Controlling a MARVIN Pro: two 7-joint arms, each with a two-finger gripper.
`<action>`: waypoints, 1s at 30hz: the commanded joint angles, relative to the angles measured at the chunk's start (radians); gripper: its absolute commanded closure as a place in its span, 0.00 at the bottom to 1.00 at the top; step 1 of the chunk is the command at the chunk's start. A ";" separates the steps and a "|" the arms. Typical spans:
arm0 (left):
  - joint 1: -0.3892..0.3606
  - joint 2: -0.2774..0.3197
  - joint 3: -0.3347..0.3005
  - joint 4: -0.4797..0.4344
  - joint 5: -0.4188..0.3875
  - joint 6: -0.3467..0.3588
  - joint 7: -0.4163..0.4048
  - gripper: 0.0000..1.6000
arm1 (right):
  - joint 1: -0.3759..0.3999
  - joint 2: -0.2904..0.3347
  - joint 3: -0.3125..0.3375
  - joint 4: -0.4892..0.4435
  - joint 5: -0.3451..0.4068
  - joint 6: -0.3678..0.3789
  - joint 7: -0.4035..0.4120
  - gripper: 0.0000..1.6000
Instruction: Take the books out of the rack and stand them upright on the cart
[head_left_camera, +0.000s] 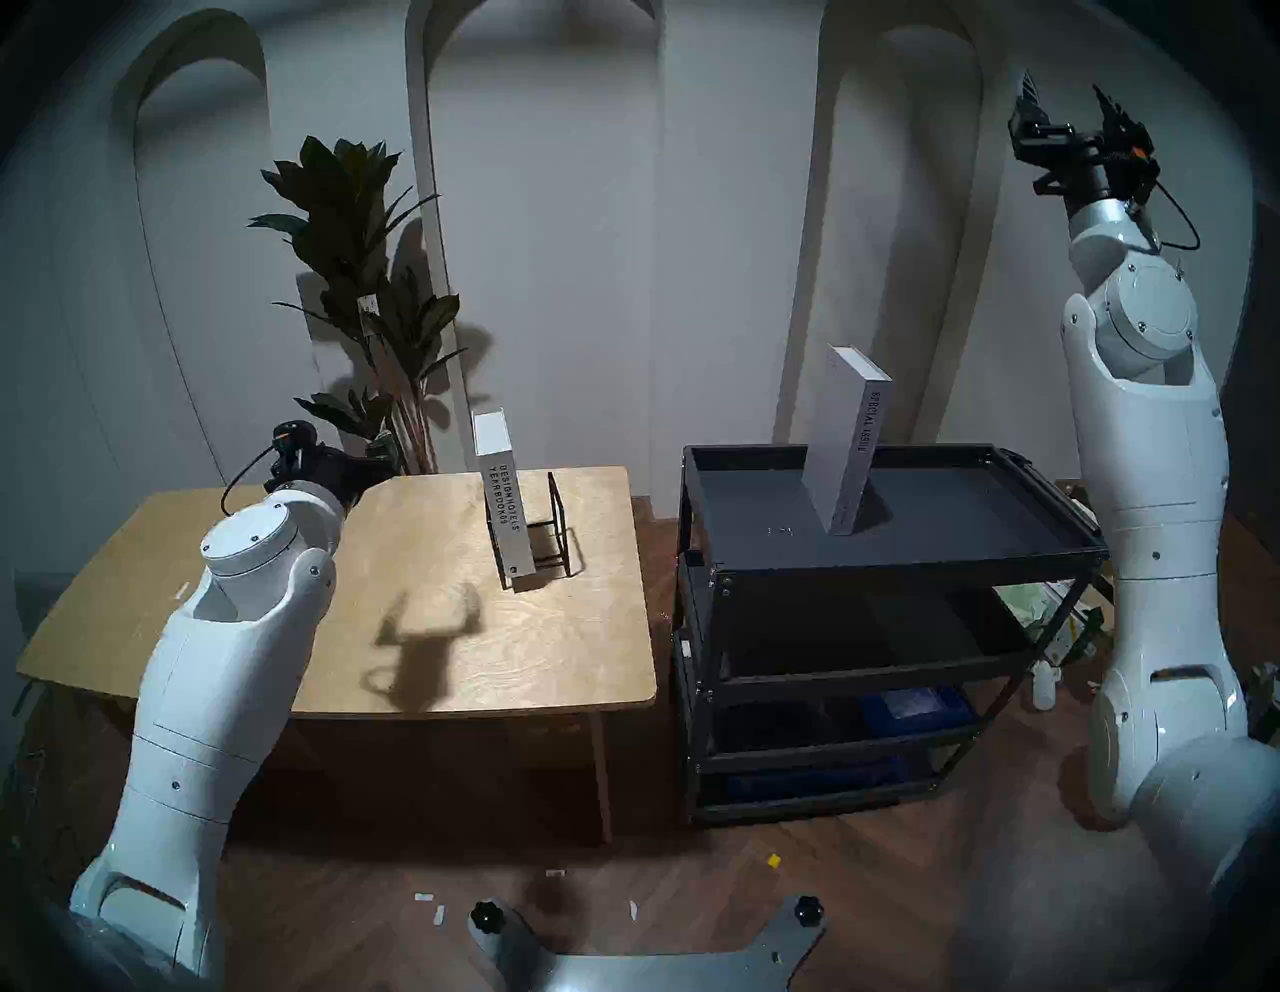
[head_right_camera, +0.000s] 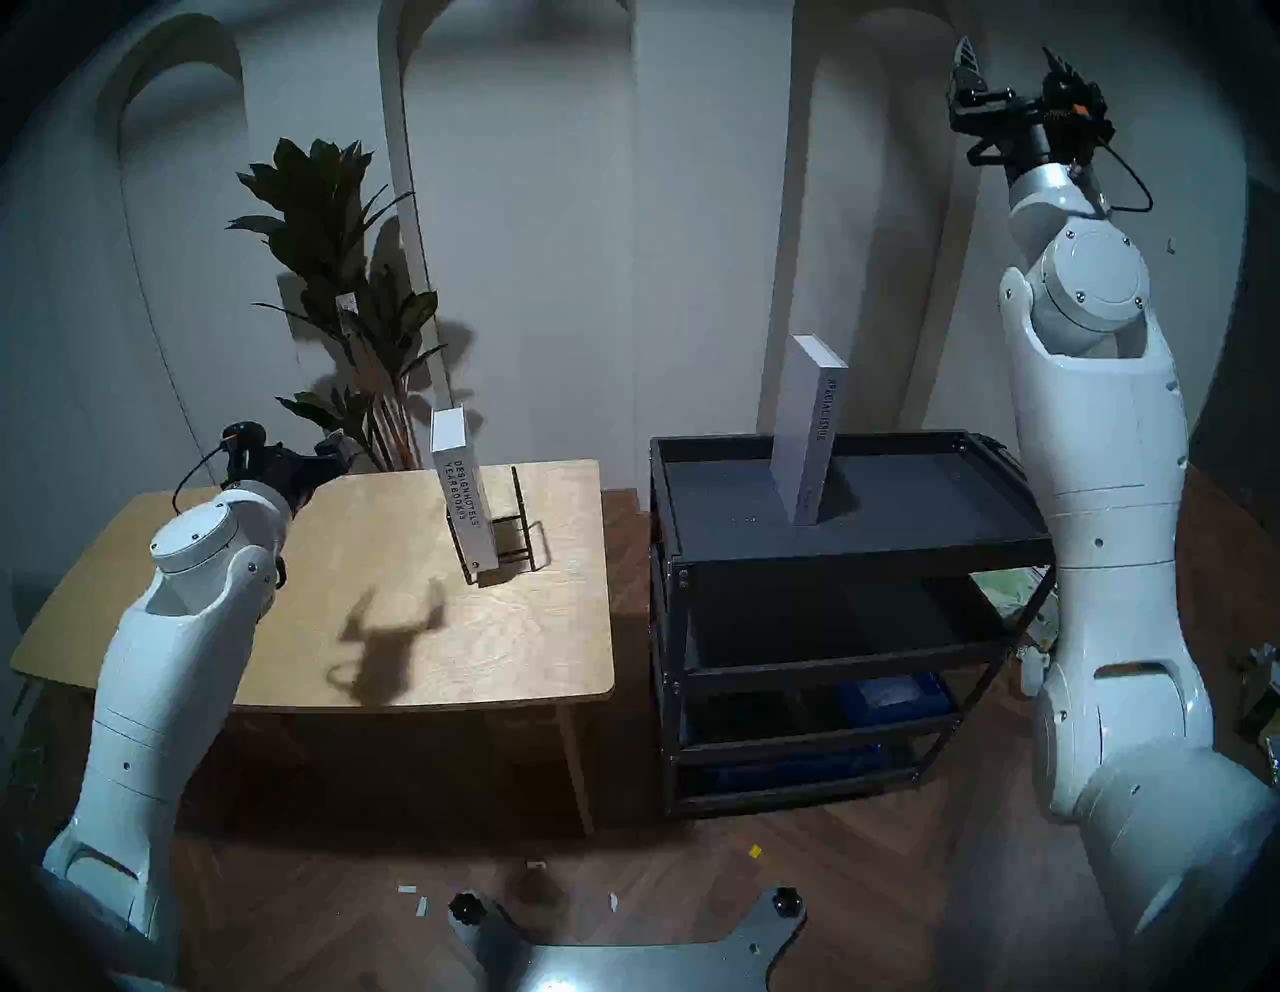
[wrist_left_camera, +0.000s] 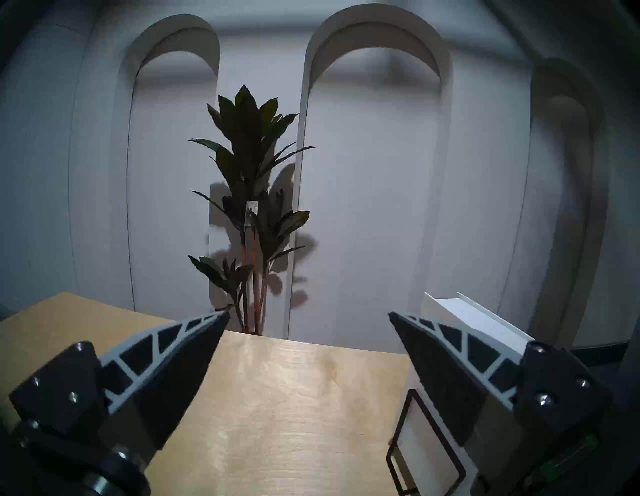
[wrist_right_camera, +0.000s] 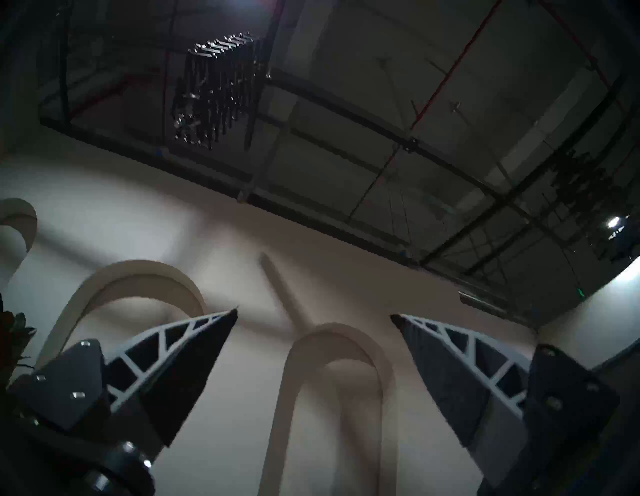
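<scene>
The shorter white book (head_left_camera: 504, 499) (head_right_camera: 465, 492), spine "DESIGN HOTELS YEARBOOK 09", stands in the black wire rack (head_left_camera: 560, 516) (head_right_camera: 519, 512) on the wooden table. The taller book (head_left_camera: 848, 443) (head_right_camera: 807, 429), spine "SPECIAL ISSUE", stands leaning slightly on the top tray of the black cart (head_left_camera: 900, 558) (head_right_camera: 866, 547). My left gripper (head_left_camera: 377, 454) (wrist_left_camera: 308, 315) is open and empty, well above the table's left part, well left of the rack. In the left wrist view the shorter book (wrist_left_camera: 478, 318) and rack wire (wrist_left_camera: 426, 446) show behind the right finger. My right gripper (head_left_camera: 1065, 90) (wrist_right_camera: 313, 313) is raised high right of the cart, open, empty, pointing up.
The light wooden table (head_left_camera: 554, 658) stands left of the cart with a narrow gap between them. A tall dark potted plant (head_left_camera: 353, 228) (wrist_left_camera: 249, 180) rises behind the table's back edge. Blue items sit on the cart's lowest shelf (head_left_camera: 907, 706). An arched white wall runs behind.
</scene>
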 joint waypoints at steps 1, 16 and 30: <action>0.000 0.008 0.005 -0.047 0.008 -0.034 -0.031 0.00 | -0.112 -0.023 0.031 -0.094 0.004 0.107 -0.062 0.00; 0.006 0.006 0.031 -0.172 0.026 -0.036 -0.052 0.00 | -0.313 -0.061 0.129 -0.320 0.018 0.382 -0.173 0.00; -0.012 -0.092 0.204 -0.211 0.196 0.041 0.185 0.00 | -0.409 -0.087 0.165 -0.503 0.095 0.617 -0.175 0.00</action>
